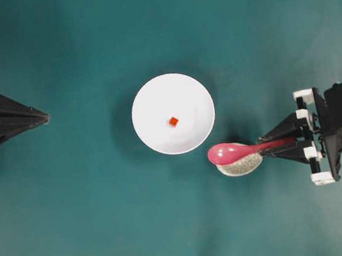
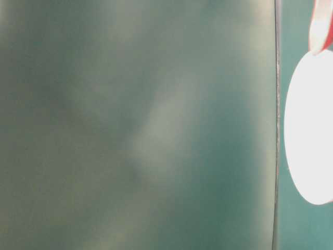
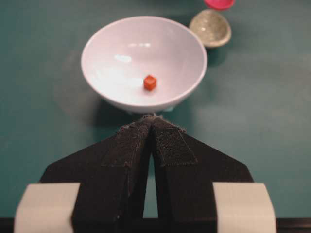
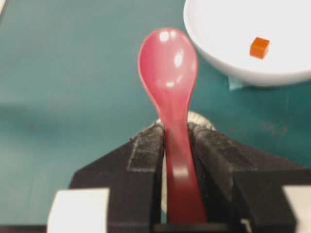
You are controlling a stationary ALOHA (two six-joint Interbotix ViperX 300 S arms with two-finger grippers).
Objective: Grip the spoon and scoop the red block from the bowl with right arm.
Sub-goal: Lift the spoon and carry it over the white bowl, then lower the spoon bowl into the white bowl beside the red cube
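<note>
Pointing its oval scoop out past the fingertips toward the large round white bowl point(image 1: 173, 113), the glossy magenta-pink spoon point(image 1: 232, 152) lies lengthwise along the right gripper point(image 1: 265, 144), whose black fingers clamp its handle from both sides. Inside that bowl sits the tiny red-orange cube point(image 1: 173, 121). Left gripper point(image 1: 45, 117) fingers press together.

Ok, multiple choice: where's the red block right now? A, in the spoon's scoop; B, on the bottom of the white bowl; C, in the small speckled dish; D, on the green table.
B: the red block sits alone on the bottom of the white bowl, while the spoon in the right gripper is empty.
</note>
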